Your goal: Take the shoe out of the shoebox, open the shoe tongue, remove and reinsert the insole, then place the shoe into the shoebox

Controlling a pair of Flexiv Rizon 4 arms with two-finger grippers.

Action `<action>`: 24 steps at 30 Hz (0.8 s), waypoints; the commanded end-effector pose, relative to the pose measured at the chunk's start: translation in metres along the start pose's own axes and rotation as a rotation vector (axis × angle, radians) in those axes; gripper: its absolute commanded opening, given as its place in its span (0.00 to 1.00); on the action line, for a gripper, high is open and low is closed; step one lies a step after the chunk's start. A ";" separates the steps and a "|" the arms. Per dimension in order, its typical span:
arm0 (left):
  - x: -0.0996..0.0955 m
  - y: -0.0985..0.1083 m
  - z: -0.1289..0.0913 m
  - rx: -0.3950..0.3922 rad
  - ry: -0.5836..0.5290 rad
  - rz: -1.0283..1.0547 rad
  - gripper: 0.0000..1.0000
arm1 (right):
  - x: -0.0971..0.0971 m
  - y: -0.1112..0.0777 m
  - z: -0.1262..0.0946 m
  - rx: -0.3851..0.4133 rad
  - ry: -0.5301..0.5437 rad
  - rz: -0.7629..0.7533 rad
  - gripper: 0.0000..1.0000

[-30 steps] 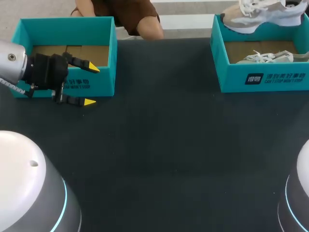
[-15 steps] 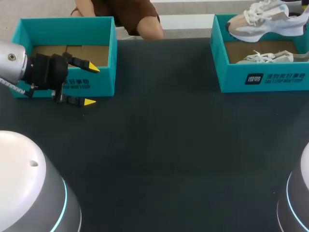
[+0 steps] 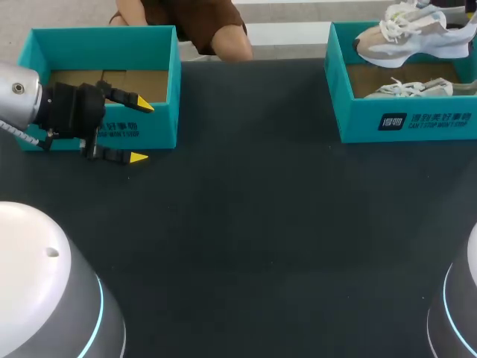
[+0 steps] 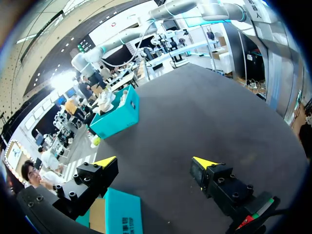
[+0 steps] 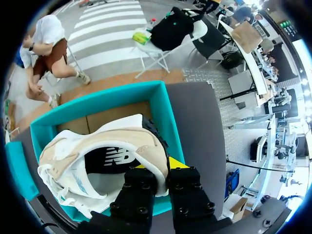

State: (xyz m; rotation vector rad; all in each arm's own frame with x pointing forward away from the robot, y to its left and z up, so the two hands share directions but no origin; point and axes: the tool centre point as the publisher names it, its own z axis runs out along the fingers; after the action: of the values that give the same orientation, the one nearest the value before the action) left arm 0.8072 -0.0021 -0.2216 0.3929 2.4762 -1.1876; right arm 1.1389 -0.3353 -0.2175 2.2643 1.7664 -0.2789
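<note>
Here the dark table point(image 3: 246, 224) bears the left shoebox point(image 3: 160, 123) and right shoebox point(image 3: 358, 123) at its far corners. Above the right one hangs the pale shoe point(image 3: 406, 39), its heel collar pinched in the right gripper point(image 5: 163, 173). The left gripper point(image 3: 141, 130) gapes wide at the left shoebox's front wall.

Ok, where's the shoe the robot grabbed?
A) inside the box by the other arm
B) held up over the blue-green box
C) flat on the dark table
B: the right jaws are shut on the shoe, holding it over the shoebox where a second shoe lies.
</note>
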 end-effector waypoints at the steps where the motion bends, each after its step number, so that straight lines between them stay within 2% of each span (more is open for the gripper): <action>1: 0.001 0.000 0.000 -0.002 0.000 0.001 1.00 | 0.004 0.011 0.012 0.026 -0.003 -0.002 0.00; 10: 0.001 0.000 0.000 -0.002 0.000 0.001 1.00 | 0.015 0.016 0.029 0.028 0.002 -0.011 0.00; 17: 0.001 0.000 0.000 -0.002 0.000 0.001 1.00 | 0.028 0.013 0.039 0.027 0.007 -0.002 0.00; 24: 0.001 0.000 0.000 -0.002 0.000 0.001 1.00 | 0.038 0.008 0.056 0.061 0.011 0.028 0.00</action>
State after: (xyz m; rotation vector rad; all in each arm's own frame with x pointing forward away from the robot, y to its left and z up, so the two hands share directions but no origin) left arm 0.8072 -0.0022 -0.2216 0.3930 2.4762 -1.1877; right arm 1.1517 -0.3184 -0.2744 2.3278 1.7540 -0.3110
